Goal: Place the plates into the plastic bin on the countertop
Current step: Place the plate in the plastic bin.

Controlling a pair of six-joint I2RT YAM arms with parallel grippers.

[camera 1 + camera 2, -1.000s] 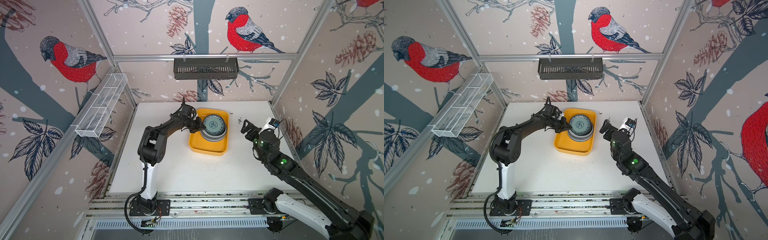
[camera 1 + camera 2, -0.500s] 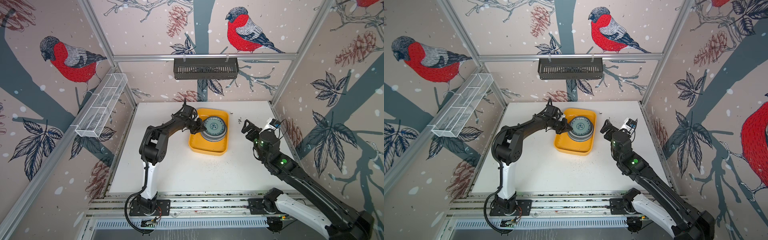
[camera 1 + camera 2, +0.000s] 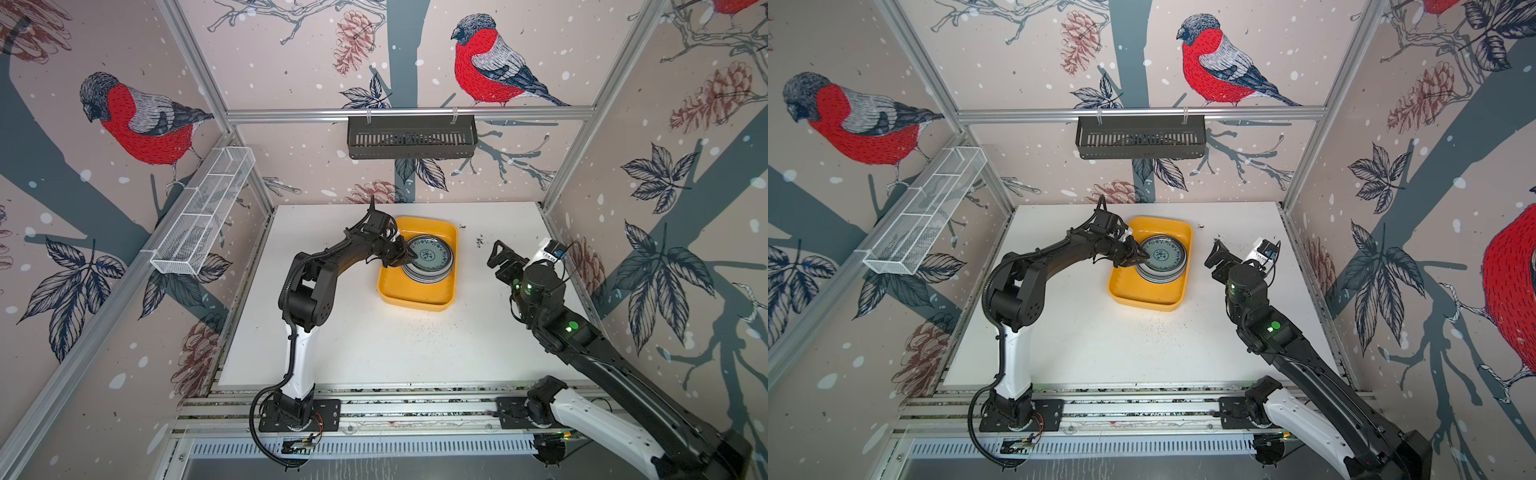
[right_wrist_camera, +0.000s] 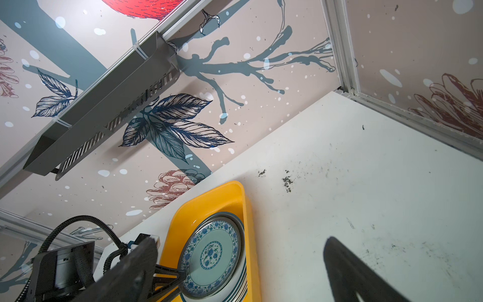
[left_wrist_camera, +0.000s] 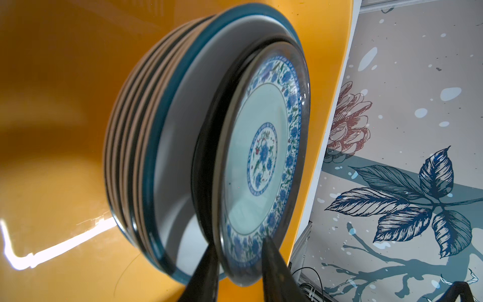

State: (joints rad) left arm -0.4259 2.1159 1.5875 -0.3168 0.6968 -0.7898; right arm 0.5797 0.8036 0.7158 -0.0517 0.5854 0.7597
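A stack of plates (image 3: 428, 277) sits in the yellow-orange plastic bin (image 3: 415, 300) (image 3: 1142, 302) on the white countertop (image 3: 374, 345). The top plate (image 3: 431, 255) (image 3: 1161, 257) (image 5: 261, 157) (image 4: 211, 256) is teal with a blue flower pattern and lies flat on the pile. My left gripper (image 3: 409, 258) (image 3: 1142, 259) (image 5: 239, 243) reaches in from the bin's left side. Its fingers straddle this plate's near rim, one over the face and one under the edge, standing apart from each other. My right gripper (image 3: 497, 256) (image 3: 1214, 259) (image 4: 241, 239) hovers to the right of the bin, wide open and empty.
A black slotted rack (image 3: 410, 137) hangs on the back wall and a white wire-mesh basket (image 3: 203, 216) on the left wall. Dark crumbs (image 3: 478, 242) dot the countertop right of the bin. Aluminium rails (image 3: 415, 400) run along the front edge.
The left gripper let go of the teal plate on the stack and its jaws have parted from the rim. The right arm has stayed put.
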